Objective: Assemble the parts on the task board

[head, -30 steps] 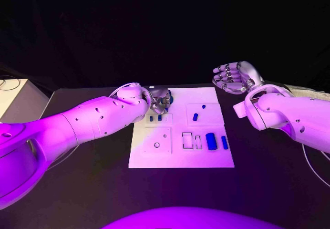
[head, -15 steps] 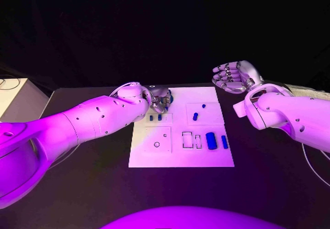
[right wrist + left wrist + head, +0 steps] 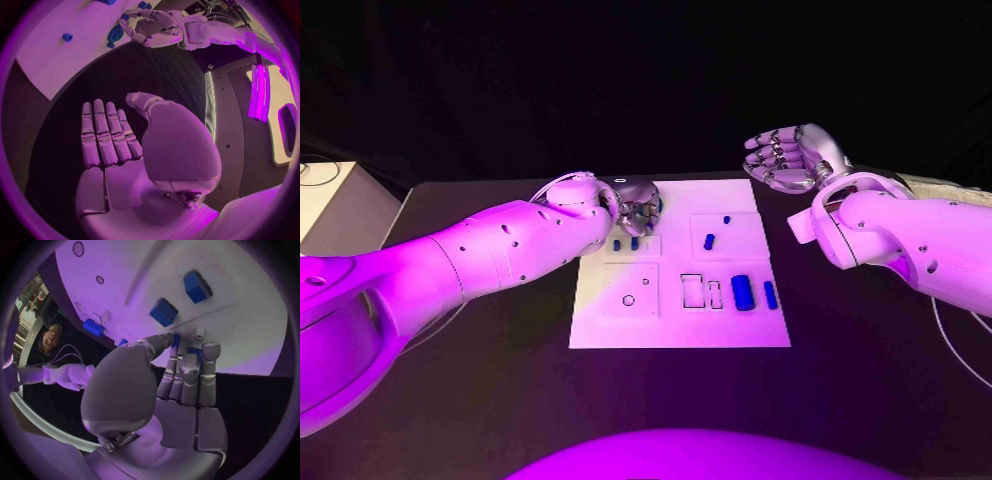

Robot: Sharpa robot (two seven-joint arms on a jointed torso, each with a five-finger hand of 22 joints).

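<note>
I saw a dark worktop [image 3: 473, 390] stretching across my head view, its far edge running straight behind the board. On it, in the middle, lay the white board [image 3: 682, 325], flat and square to me, its near edge well back from the worktop's front. The board was the one thing I could make out lying directly on the dark surface; bare worktop showed on both sides of it and in front. A pale box-like unit [image 3: 341, 205] stood at the worktop's far left corner; I could not tell whether it touched the worktop or stood beside it.
</note>
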